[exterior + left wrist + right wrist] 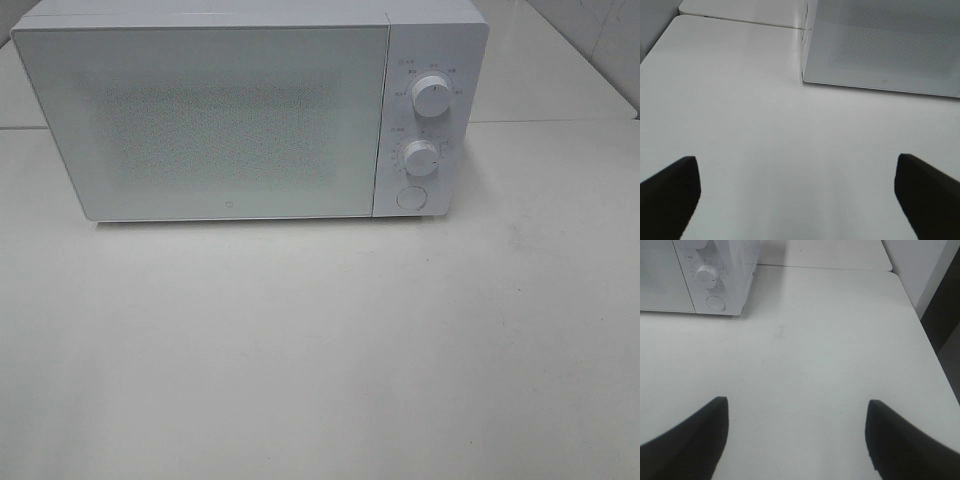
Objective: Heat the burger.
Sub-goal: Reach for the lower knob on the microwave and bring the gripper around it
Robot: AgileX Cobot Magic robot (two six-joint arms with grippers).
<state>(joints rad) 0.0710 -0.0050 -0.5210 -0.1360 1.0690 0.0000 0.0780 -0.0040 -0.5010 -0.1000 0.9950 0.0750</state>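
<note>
You see no burger: none on visible desk, microwave door shut, contents hidden. Left gripper wide, empty; right gripper part open, empty. Expect soft, layered stack, likely to shift: grip lightly across sides, keep upright.

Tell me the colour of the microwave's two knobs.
Both white: upper knob and lower knob, matching the microwave; clearest in the exterior high view.

The left gripper and the right gripper hover, the left's jaws spread wide, the right's part open.
</note>
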